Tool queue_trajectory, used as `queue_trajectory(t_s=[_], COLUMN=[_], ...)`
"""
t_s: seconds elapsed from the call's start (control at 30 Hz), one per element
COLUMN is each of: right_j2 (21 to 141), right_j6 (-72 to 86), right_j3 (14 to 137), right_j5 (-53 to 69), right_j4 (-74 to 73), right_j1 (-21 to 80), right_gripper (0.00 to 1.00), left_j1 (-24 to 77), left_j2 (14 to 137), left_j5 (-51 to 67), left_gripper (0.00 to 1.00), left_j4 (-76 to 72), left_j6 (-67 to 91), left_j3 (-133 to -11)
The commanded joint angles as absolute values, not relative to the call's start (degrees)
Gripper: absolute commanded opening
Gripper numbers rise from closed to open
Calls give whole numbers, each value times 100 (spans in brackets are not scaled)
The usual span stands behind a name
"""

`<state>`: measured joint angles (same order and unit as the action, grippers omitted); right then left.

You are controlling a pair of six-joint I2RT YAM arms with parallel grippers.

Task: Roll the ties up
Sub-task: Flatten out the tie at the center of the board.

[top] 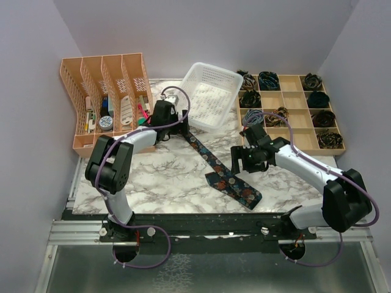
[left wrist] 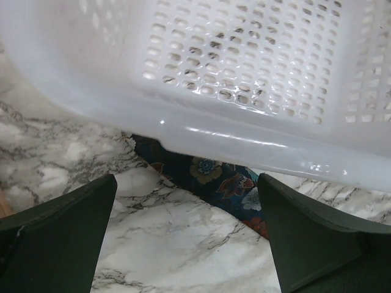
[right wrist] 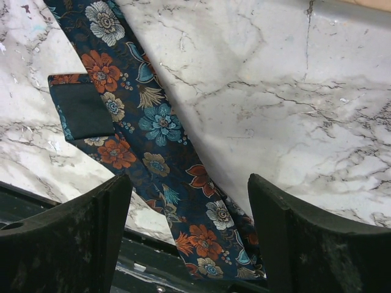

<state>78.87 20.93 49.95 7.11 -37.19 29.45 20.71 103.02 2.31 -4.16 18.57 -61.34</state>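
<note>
- Marble-patterned bench [top: 153,180] carries one dark floral tie [top: 223,176], lying diagonally from beside the white basket [top: 211,91] toward the front edge, with a short flap folded over partway along.
- The left arm stretches forward; the left hand [top: 172,123] sits low by the basket's near corner, fingers spread wide, empty.
- The right arm bends inward; the right hand [top: 245,162] hovers just right of the tie, fingers apart, holding nothing.

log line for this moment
tie: unrolled, far end beside basket | left gripper: open by basket | right gripper: open over tie
</note>
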Motion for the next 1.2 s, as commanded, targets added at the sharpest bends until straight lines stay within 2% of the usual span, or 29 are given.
queue_trajectory(t_s=[0.0, 0.2, 0.33, 0.53, 0.93, 1.03, 1.17], right_j2=[7933, 7985, 7999, 8113, 8244, 8240, 8261], right_j6=[2059, 1975, 1949, 1942, 1936, 1934, 1934], right_j3=[4972, 5034, 5031, 5040, 5066, 5063, 5064], right_j5=[904, 869, 828, 875, 967, 974, 978], right_j4=[-3627, -3696, -3735, -3698, -3696, -3700, -3691], right_j1=[2962, 2962, 2962, 2962, 2964, 2962, 2962], right_gripper=[82, 81, 81, 81, 80, 80, 80], left_j1=[1835, 1570, 1359, 1259, 1231, 1231, 1230], left_j2=[10393, 11156, 11472, 11612, 11622, 11703, 11708], left_j5=[1425, 2523, 3106, 3433, 3772, 3899, 4161], left_gripper=[99, 99, 99, 99, 97, 93, 81], left_j4=[-256, 1254, 1711, 1580, 335, 430, 251], left_j6=[365, -1081, -1544, -1844, -1555, -1685, -1646], left_j3=[-6731, -7776, -8093, -8152, -7655, -7639, -7479])
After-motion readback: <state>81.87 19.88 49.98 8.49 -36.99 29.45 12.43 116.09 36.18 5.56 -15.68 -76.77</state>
